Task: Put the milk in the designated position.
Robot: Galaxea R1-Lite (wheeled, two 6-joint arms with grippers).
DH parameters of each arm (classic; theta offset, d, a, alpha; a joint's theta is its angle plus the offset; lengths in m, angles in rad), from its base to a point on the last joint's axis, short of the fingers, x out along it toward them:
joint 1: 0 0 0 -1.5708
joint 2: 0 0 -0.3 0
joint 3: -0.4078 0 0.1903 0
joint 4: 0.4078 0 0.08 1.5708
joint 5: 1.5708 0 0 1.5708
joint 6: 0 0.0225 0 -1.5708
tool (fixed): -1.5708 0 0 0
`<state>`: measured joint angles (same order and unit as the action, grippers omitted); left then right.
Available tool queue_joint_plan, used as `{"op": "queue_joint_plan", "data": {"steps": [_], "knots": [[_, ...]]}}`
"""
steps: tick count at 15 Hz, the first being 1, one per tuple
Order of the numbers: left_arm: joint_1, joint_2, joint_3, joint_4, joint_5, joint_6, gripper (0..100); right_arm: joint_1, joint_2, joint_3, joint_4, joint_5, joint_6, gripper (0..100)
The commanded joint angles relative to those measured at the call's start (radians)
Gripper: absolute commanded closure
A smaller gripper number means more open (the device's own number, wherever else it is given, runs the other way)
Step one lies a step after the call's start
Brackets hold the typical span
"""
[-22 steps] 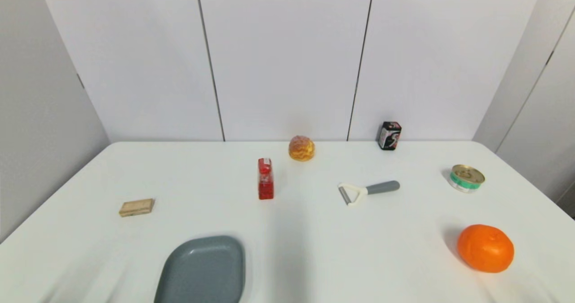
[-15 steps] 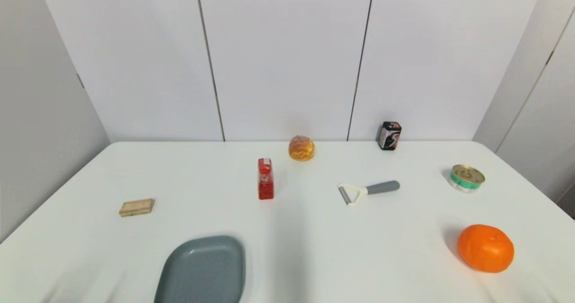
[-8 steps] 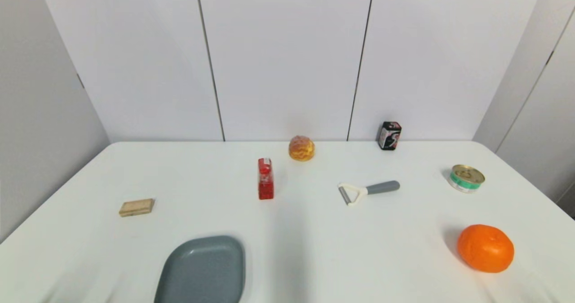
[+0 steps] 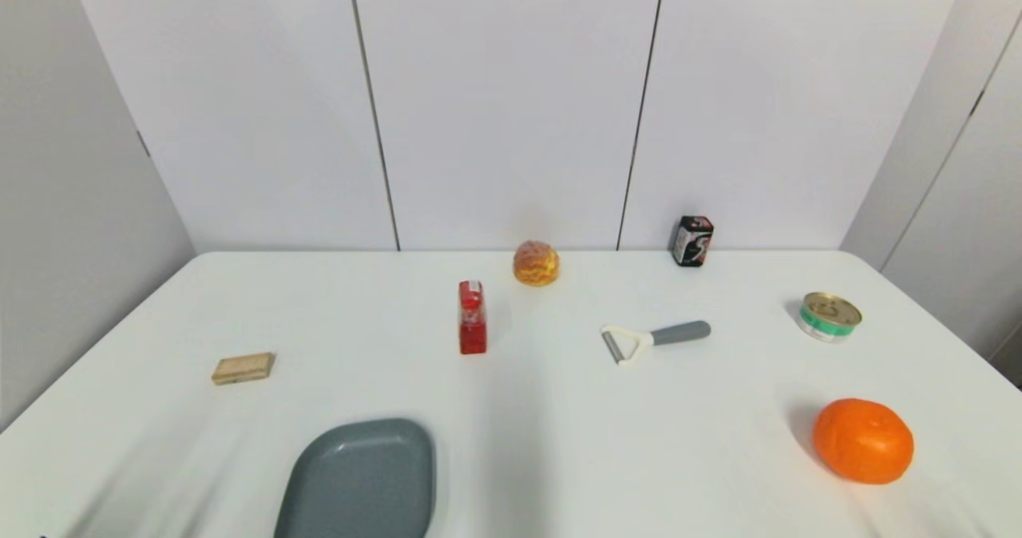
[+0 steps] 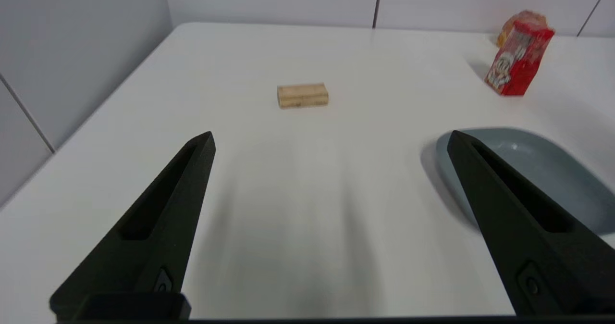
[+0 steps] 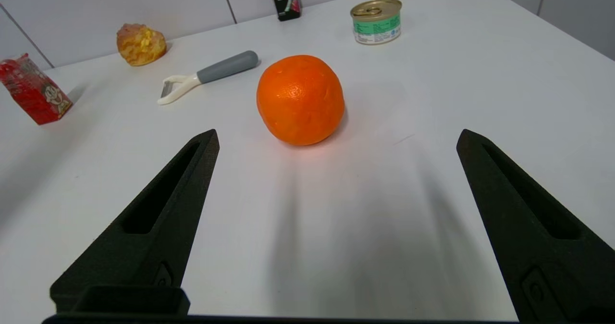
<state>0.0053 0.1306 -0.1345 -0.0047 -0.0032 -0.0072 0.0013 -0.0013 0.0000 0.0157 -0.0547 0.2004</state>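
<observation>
One milk carton: the milk (image 4: pixel 472 318) stands upright mid-counter, just short of the puff pastry (image 4: pixel 536 263), well apart from both grippers; nothing holds it.
Likely target: one grey plate (image 4: pixel 361 480) at the near edge, to the left of the carton; I judge this the designated position, unconfirmed.
Left gripper (image 5: pixel 331 141): low over the near left of the counter (image 4: pixel 559 442), jaws spread wide, empty; carton and plate both ahead of it.
Right gripper (image 6: pixel 336 136): near right, jaws spread wide, empty, facing the orange (image 6: pixel 300 99).
Risk 1: carton is tall and narrow, so a glancing finger on approach could tip it over.
Risk 2: the pastry sits close behind it, so overreach may shove the pastry.
Risk 3: a hard squeeze could crush thin carton walls; a light one could let it slip in transit.
Risk 4: released on the plate's sloped rim, it may topple.
Risk 5: mistaking the black box (image 4: pixel 691 241) at the far edge for the target.
Counts, others: one wooden block (image 4: pixel 243 368), one peeler (image 4: pixel 653 338), one tin can (image 4: pixel 829 317), one orange, one pastry, one black box.
</observation>
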Motion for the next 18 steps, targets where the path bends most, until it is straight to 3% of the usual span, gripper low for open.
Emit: {"op": "queue_joint_plan", "data": {"steps": [1,5,7,10,12,14,17,18], "knots": [[-0.068,0.547,-0.415,0.034,-0.006,0.131,0,0.000,0.001,0.000,0.000,-0.001,0.001,0],[-0.297,0.893,-0.656,0.074,-0.023,0.154,0,0.000,0.001,0.000,0.000,-0.001,0.001,0],[-0.350,1.040,-0.751,0.084,-0.061,0.176,0,0.000,0.001,0.000,0.000,-0.001,0.001,0],[-0.361,1.222,-0.889,0.169,-0.248,0.331,0,0.000,0.001,0.000,0.000,-0.001,0.001,0],[-0.360,1.345,-0.976,0.259,-0.442,0.441,0,0.000,0.001,0.000,0.000,-0.001,0.001,0],[-0.360,1.446,-0.985,0.272,-0.552,0.533,0,0.000,0.001,0.000,0.000,-0.001,0.001,0],[-0.381,1.517,-0.985,0.273,-0.541,0.524,0,0.000,0.001,0.000,0.000,-0.001,0.001,0],[-0.381,1.535,-0.987,0.265,-0.497,0.500,0,0.000,0.001,0.000,0.000,-0.001,0.001,0]]}}
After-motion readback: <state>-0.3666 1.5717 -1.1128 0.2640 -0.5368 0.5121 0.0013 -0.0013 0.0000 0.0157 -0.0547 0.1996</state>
